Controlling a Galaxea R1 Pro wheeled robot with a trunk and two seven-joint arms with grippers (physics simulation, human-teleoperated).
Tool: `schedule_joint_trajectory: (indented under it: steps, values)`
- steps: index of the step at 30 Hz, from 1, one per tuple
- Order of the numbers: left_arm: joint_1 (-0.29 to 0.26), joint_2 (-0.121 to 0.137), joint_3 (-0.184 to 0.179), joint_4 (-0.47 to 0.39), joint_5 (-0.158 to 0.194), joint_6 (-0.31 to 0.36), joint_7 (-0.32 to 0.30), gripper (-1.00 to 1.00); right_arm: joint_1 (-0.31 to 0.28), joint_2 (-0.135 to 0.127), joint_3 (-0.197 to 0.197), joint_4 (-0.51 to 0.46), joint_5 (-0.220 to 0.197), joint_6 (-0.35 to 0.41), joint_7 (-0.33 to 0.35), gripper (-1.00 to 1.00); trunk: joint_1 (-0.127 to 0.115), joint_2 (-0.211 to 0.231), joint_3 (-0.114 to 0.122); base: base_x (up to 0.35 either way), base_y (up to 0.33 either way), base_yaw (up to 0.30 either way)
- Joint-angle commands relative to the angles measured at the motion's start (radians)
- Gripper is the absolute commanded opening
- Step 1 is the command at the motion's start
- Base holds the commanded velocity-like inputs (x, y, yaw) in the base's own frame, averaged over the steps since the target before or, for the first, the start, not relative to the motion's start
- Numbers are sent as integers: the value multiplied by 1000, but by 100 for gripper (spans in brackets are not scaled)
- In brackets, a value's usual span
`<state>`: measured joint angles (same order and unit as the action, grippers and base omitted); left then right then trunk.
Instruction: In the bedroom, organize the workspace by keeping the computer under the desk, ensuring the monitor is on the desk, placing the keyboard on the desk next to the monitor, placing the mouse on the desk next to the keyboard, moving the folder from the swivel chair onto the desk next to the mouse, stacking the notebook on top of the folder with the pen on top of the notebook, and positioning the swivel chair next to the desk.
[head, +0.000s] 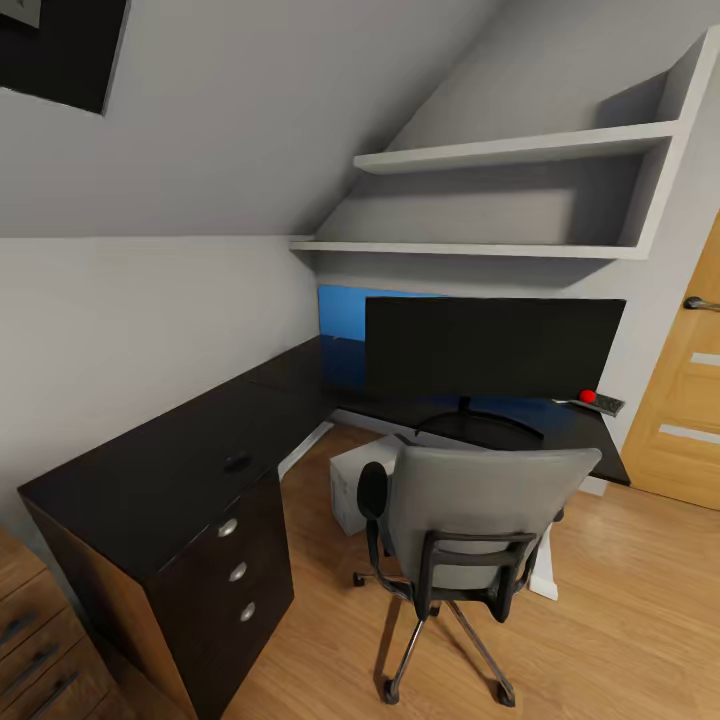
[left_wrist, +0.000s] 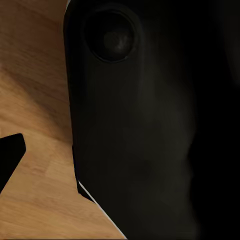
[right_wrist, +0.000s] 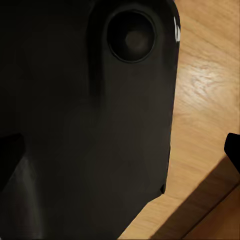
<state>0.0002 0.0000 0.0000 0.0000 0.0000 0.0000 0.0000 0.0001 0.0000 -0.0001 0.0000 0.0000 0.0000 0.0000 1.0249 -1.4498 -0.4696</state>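
The monitor (head: 494, 348) stood on the black tabletop (head: 150, 470), the swivel chair (head: 470, 525) before it; the mouse (head: 237, 462) perhaps lay near the drawers; jaws' state couldn't be told.

I'm looking at the desk (head: 150, 470) running from lower left to centre-right of frame. Monitor (head: 493, 347) is standing on its far wing, centre-right; mouse (head: 237, 462) is lying on the near wing, left of centre. Swivel chair (head: 470, 520) is sitting in front of the monitor, lower centre. Computer (head: 352, 487) is standing under the desk, just behind-left of the chair. Shelves (head: 500, 200) are hanging above the monitor.
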Motion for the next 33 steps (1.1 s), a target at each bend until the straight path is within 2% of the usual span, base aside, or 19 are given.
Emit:
schedule_joint_trajectory:
  steps: [1, 7, 14, 26, 33]
  values:
    - [0, 0, 0, 0, 0, 0, 0, 100, 0, 0, 0, 0, 0, 0, 0, 100, 0, 0, 0, 0, 0, 0]
    - [21, -26, -5, -21, -1, 2, 3, 100, -3, 33, 1, 21, 6, -10, -3, 100, 0, 0, 0, 0, 0, 0]
    - [43, -22, -5, -26, -3, 3, -3, 100, -3, 41, 4, 21, 8, -14, -4, 100, 0, 0, 0, 0, 0, 0]
    - [44, -19, -5, -26, -1, 6, -3, 100, -3, 41, 3, 21, 6, -22, -4, 100, -46, 84, 37, 0, 0, 0]
    - [44, -9, -2, -39, 4, 0, 2, 100, -3, 41, 2, 13, 6, -61, -5, 100, -73, 133, 59, 0, 0, 0]
